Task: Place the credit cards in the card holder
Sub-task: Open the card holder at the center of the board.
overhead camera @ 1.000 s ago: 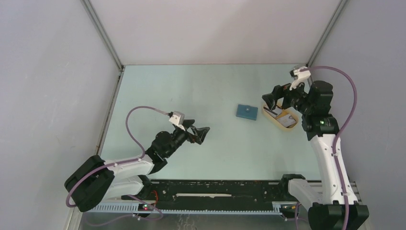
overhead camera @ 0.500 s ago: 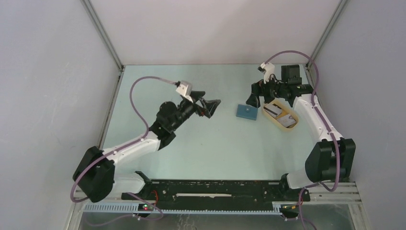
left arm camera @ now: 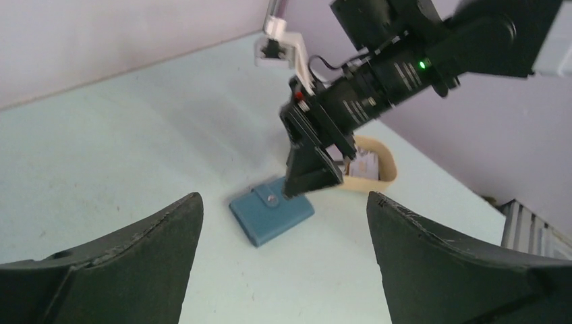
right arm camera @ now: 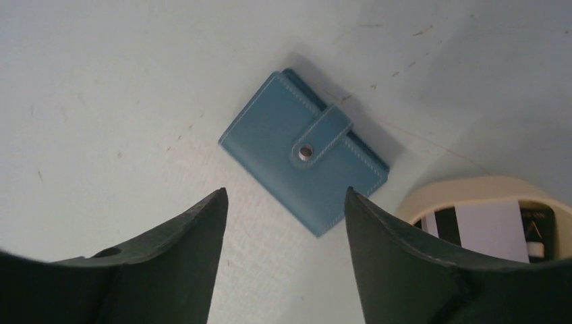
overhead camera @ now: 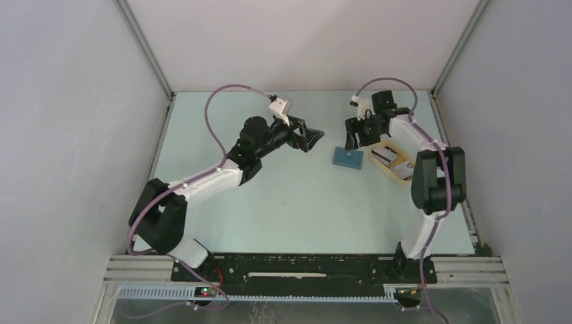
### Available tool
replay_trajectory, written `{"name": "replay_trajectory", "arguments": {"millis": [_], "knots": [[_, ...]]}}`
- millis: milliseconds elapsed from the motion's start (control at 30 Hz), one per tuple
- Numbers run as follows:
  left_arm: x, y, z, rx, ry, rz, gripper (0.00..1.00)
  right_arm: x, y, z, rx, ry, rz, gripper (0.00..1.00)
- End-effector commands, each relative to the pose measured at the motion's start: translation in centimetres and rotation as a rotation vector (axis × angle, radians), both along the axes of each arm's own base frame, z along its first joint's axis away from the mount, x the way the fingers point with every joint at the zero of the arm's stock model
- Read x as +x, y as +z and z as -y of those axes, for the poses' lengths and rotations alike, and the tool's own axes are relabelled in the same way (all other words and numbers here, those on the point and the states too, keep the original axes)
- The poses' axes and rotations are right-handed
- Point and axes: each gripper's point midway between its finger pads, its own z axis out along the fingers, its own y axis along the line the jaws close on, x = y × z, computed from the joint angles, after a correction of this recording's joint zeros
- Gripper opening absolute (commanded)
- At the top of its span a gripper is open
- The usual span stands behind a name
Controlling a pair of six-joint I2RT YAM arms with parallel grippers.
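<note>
Blue card holder [overhead camera: 348, 158] (closed) lies lengthwise left-right

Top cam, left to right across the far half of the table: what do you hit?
left gripper → wallet → tray

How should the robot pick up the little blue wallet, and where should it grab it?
The card holder lies flat and closed on the table, so come straight down from above and pinch two opposite thin edges between the jaws. The beige tray sits close beside one corner, so the pair of edges that keeps the jaws off it is probably best.
</note>
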Motion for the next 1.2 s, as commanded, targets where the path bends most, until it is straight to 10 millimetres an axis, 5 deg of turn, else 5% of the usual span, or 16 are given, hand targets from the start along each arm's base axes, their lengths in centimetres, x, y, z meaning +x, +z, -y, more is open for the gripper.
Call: {"name": "replay_trajectory", "arguments": {"millis": [0, 100, 167, 833, 1167], "knots": [[0.0, -3.4, -0.8, 0.065, -0.004, -0.019, 0.95, 2.5, -0.2, -0.6, -0.056, -0.065, -0.023, 0.66], [0.2, -5.2, -1.1, 0.093, 0.012, -0.053, 0.9, 3.1, -1.5, -1.0, -0.081, -0.085, -0.065, 0.42], [0.0, -5.8, -1.0, 0.1, 0.001, -0.072, 0.88, 3.4, -2.3, -1.1, -0.102, -0.097, -0.081, 0.39], [-0.5, -7.0, -1.1, 0.106, -0.009, -0.106, 0.88, 1.5, -7.8, -0.2, -0.248, -0.088, -0.199, 0.46], [-0.6, -7.0, -1.1, 0.107, -0.014, -0.105, 0.88, 0.5, -8.8, 1.2, -0.353, -0.057, -0.217, 0.49]]}}
